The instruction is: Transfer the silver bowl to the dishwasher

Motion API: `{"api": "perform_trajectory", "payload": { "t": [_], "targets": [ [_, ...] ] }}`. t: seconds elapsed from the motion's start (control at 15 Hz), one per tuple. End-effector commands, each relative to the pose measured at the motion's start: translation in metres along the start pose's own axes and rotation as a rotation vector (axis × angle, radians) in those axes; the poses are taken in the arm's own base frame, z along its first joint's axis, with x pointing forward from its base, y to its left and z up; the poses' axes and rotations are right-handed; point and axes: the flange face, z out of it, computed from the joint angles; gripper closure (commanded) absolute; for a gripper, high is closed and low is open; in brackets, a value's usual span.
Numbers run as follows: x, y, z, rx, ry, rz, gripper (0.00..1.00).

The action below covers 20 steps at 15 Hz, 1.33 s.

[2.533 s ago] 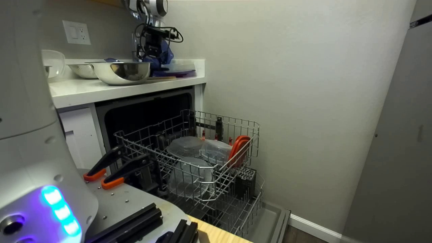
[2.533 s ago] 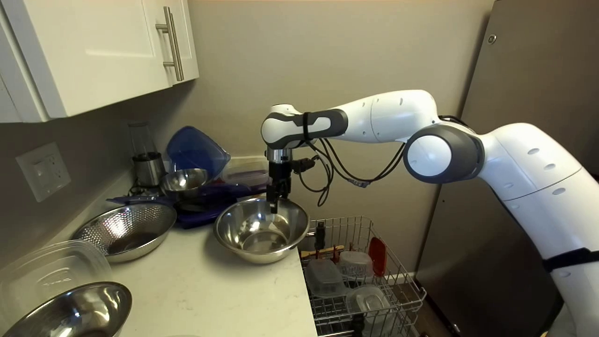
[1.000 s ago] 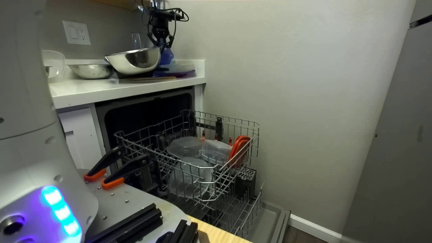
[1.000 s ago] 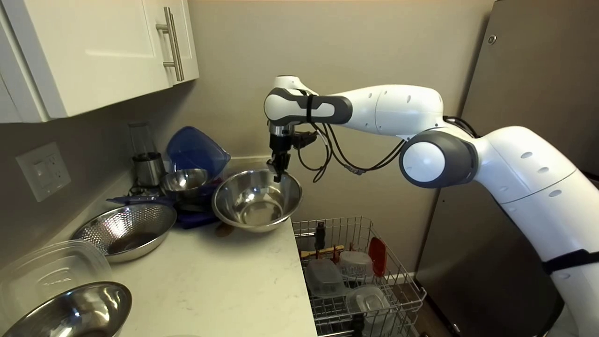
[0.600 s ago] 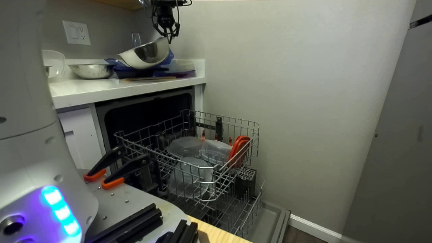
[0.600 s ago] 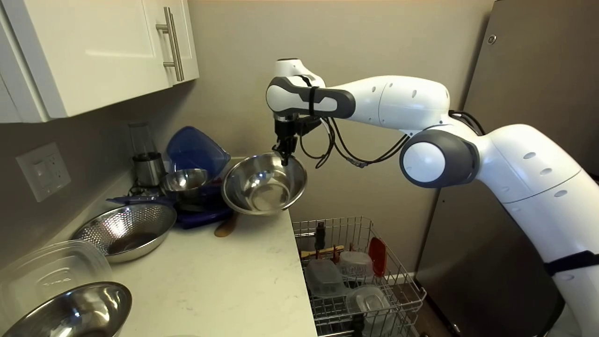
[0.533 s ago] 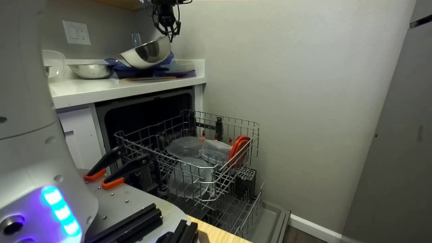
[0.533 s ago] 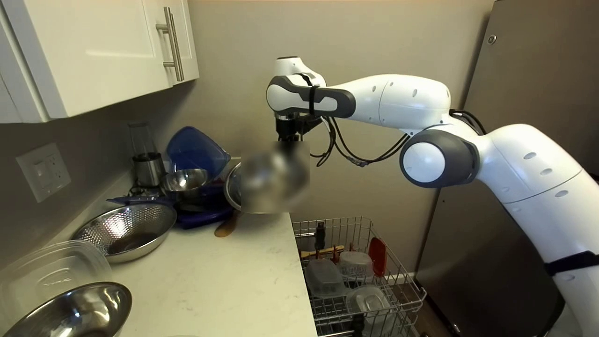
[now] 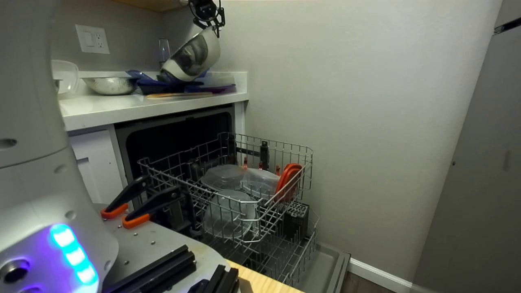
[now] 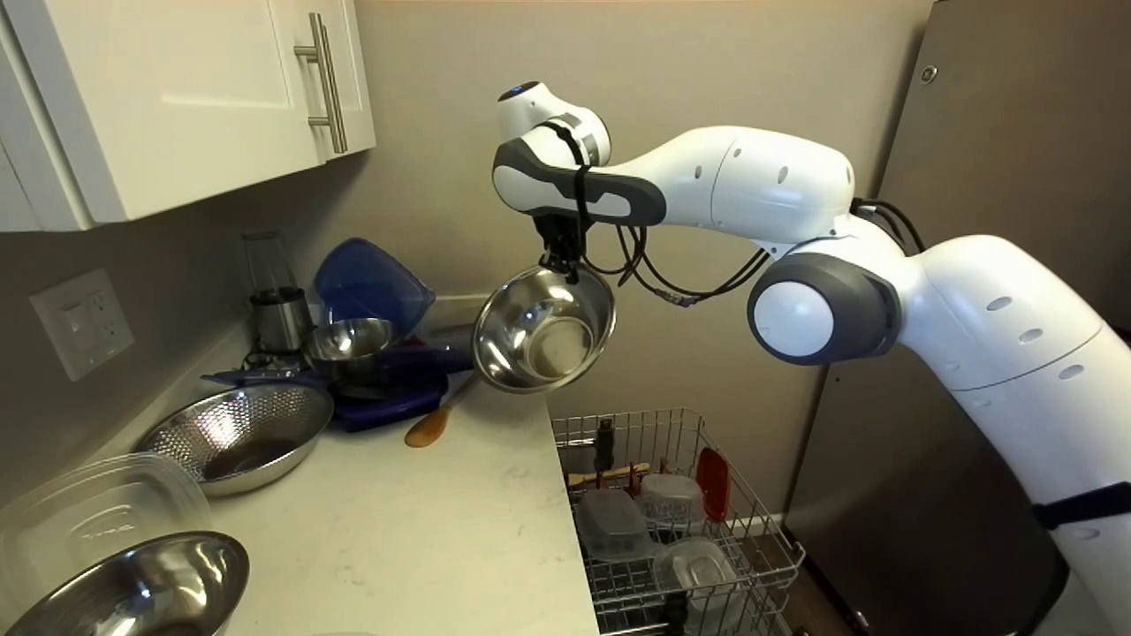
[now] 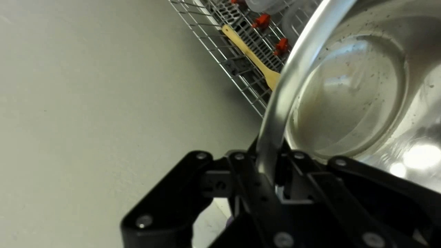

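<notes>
Bowl (image 10: pixel 535 327) tilted, up off counter (image 10: pixel 424 548), higher than dishwasher rack (image 9: pixel 246 201). Gripper (image 11: pixel 269 148) pinching bowl rim, jaws tight both sides, pointing mostly dn. Arm (image 10: pixel 769 181) bent at elbow in ext view, fwd part approx level, wrist folded dn abv bowl.

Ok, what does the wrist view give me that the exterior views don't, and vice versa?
Wrist only: a close-up of the silver bowl, its inside clearly speckled.
Exterior only: the perforated colander, the wooden spoon and the wall outlet, each in both exterior views.
Shared: the silver bowl itself, the jaws shut on its rim, the dishwasher rack and its red prongs.
</notes>
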Motion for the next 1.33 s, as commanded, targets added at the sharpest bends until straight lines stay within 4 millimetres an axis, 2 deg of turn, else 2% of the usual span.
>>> {"api": "perform_trajectory", "payload": {
  "t": [0.0,0.2,0.33,0.47,0.6,0.73,1.07,1.27],
  "targets": [
    [-0.012,0.001,-0.022,-0.118,-0.077,-0.02,0.99],
    [-0.018,-0.001,-0.025,-0.201,-0.151,-0.033,0.99],
    [-0.019,-0.002,-0.019,-0.214,-0.185,-0.039,0.99],
    [-0.017,0.004,-0.004,-0.134,-0.16,-0.038,0.99],
    [-0.012,0.011,0.021,-0.03,-0.126,-0.008,0.99],
    [-0.009,0.017,0.059,0.091,-0.118,0.03,0.99],
    [-0.029,0.041,0.153,0.32,-0.192,0.15,0.99],
    [-0.049,0.062,0.178,0.416,-0.217,0.22,0.99]
  ]
}}
